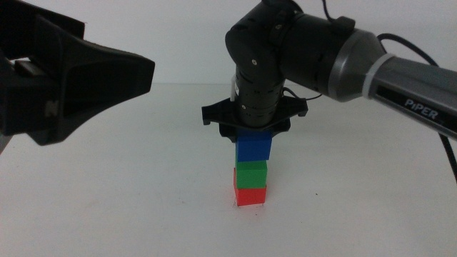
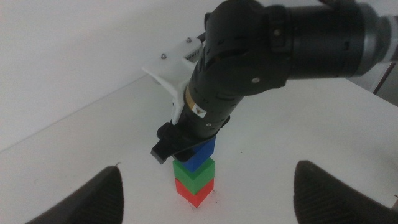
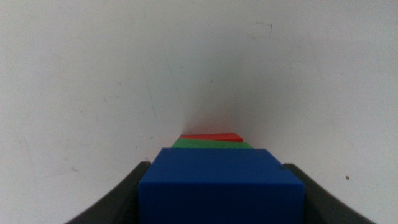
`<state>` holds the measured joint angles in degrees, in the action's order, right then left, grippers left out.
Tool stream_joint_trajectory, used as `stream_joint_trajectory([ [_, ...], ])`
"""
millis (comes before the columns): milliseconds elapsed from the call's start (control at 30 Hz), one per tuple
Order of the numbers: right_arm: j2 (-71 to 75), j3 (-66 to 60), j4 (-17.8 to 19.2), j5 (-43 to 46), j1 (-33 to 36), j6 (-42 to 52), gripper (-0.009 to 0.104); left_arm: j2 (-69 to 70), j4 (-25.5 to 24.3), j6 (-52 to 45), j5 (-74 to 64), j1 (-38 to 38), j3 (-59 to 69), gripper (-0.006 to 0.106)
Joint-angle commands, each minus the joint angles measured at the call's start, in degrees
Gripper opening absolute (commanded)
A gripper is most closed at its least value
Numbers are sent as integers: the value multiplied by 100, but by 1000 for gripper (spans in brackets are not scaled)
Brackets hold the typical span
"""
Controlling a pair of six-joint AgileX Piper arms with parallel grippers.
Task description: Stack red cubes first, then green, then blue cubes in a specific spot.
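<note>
The red cube [image 1: 250, 195] sits on the white table, and the spot is hidden under it. The green cube [image 1: 250, 174] sits on the red one. My right gripper [image 1: 253, 137] comes down from above and is shut on the blue cube [image 1: 254, 146], which is at the top of the green cube, touching or nearly so. In the right wrist view the blue cube [image 3: 221, 186] fills the space between the jaws, with the green [image 3: 211, 144] and red [image 3: 214, 136] edges below it. My left gripper [image 2: 210, 186] is open, raised to the left of the stack.
The white table [image 1: 128, 207] runs around the stack. The left arm's dark body [image 1: 64, 78] hangs high at the left of the middle view. A black cable [image 1: 450, 153] hangs at the right edge.
</note>
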<state>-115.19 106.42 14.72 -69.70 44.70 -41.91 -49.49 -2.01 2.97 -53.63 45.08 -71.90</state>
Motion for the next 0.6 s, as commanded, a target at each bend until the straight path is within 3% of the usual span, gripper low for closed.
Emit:
stream_joint_trajectory([
  [0, -64, -20, 64, -26, 1, -62, 2, 18, 10, 13, 78, -20, 25, 94],
  [333, -248, -20, 30, -26, -11, -72, 5, 18, 10, 13, 78, -20, 25, 94],
  [467, -284, -20, 3, -26, -11, -72, 34, 18, 10, 13, 78, -20, 25, 94],
  [500, -284, -20, 38, -26, -11, -72, 59, 18, 10, 13, 78, -20, 25, 94],
  [567, -272, -20, 172, -26, -11, -72, 75, 18, 10, 13, 78, -20, 25, 94],
])
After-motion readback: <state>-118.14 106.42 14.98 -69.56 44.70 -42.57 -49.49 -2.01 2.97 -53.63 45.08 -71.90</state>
